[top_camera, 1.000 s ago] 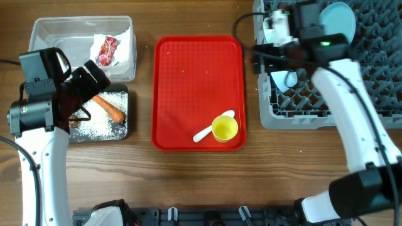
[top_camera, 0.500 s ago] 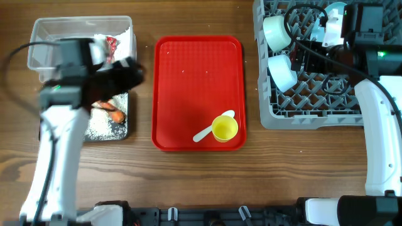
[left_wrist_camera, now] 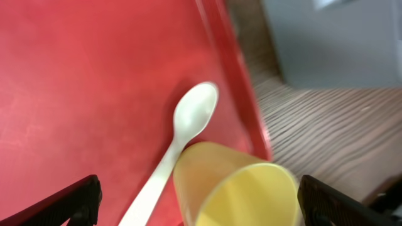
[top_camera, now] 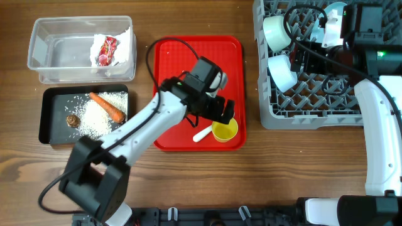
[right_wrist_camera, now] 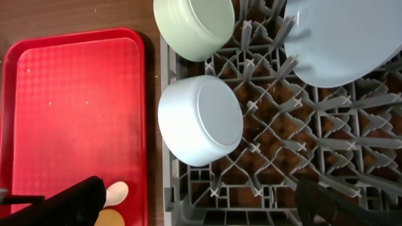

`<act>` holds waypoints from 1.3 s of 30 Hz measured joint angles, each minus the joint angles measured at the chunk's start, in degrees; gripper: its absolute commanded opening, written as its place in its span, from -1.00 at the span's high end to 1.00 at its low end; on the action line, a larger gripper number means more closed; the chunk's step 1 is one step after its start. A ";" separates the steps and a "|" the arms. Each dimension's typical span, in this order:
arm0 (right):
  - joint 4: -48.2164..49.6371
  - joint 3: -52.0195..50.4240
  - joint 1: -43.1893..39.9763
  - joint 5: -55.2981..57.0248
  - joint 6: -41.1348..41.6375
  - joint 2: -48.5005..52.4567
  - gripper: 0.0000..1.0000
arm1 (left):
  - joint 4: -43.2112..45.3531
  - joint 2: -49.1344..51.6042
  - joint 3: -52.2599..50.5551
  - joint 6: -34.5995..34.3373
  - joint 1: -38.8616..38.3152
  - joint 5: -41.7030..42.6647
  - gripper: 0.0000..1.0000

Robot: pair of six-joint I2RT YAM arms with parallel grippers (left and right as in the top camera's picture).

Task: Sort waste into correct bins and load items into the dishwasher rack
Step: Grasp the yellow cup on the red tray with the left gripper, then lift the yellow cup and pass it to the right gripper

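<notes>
My left gripper (top_camera: 222, 117) is open over the red serving tray (top_camera: 188, 69). Its jaws are still above and short of the small yellow cup (top_camera: 225, 130). In the left wrist view the cup (left_wrist_camera: 242, 191) stands below the fingers of the left gripper (left_wrist_camera: 201, 201), with the white spoon (left_wrist_camera: 188, 122) touching its side. My right gripper (top_camera: 306, 58) is open and empty above the grey dishwasher rack (top_camera: 377, 94). The rack holds two pale-blue bowls (top_camera: 276, 30) (top_camera: 282, 72) upside down and the plate (top_camera: 335, 11). The right wrist view shows both bowls (right_wrist_camera: 195, 19) (right_wrist_camera: 201, 119) and the plate (right_wrist_camera: 345, 37).
The clear tub (top_camera: 63, 53) at the far left holds the tissue and the red wrapper (top_camera: 105, 50). The black tray (top_camera: 47, 119) below it holds the carrot (top_camera: 105, 105), rice (top_camera: 94, 118) and brown lump (top_camera: 72, 119).
My left arm has swung from the bins across to the red tray and now nears the yellow cup. My right arm moved right over the rack, then stayed still.
</notes>
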 measured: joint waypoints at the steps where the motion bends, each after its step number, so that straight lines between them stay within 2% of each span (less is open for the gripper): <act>1: -0.04 0.00 0.00 0.00 0.00 0.00 -0.99 | -0.55 0.72 0.00 0.35 -0.17 -0.61 -0.94; 6: -0.22 0.00 0.00 0.00 0.00 0.00 -1.00 | -4.37 1.70 -0.02 2.45 -0.15 -2.34 -0.79; 7: -0.22 0.00 0.00 0.00 0.00 0.00 -1.00 | -5.25 1.70 -0.02 3.13 -0.17 -2.47 -0.66; 8: -0.22 0.00 0.00 0.00 0.00 0.00 -0.99 | -5.70 1.70 -0.02 3.50 -0.17 -2.64 -0.41; 10: -0.22 0.00 0.00 0.00 0.00 0.00 -1.00 | -6.51 1.73 -0.02 4.70 -0.17 -3.17 -0.03; 11: -0.22 0.00 0.00 0.00 0.00 0.00 -0.98 | -6.56 1.77 -0.02 5.18 -0.17 -3.26 0.27; 12: -0.22 0.00 0.00 0.00 0.00 0.00 -0.99 | -6.54 1.84 -0.02 5.90 -0.17 -3.32 0.42; 16: -0.33 0.00 0.00 0.00 0.00 0.00 -0.99 | -6.34 3.13 0.00 6.19 -0.35 -3.67 0.60; 17: -0.48 0.00 0.00 0.00 0.00 0.00 -1.00 | -6.23 3.82 0.00 6.40 -0.50 -3.69 0.68; 18: -0.57 0.00 0.00 0.00 0.00 0.00 -1.00 | -6.12 4.42 0.00 6.45 -0.66 -3.74 0.86; 19: -0.63 0.00 0.00 0.00 0.00 0.00 -0.99 | -5.95 5.25 0.00 6.45 -0.92 -3.69 0.92; 27: -0.63 0.00 0.00 0.00 0.00 0.00 -1.00 | -4.24 6.73 0.00 6.73 -1.70 -3.72 0.92; 33: -0.59 0.00 0.00 -0.63 -0.02 0.00 -0.99 | -7.67 4.50 2.19 5.05 2.08 -2.69 0.92; 36: 0.02 0.00 0.00 -3.85 -0.74 0.00 -0.99 | -7.87 0.68 4.70 4.61 6.47 1.42 0.92; 39: 2.05 0.00 0.00 -10.95 -2.95 0.00 -0.99 | -6.21 -3.63 6.14 4.26 12.22 9.79 0.92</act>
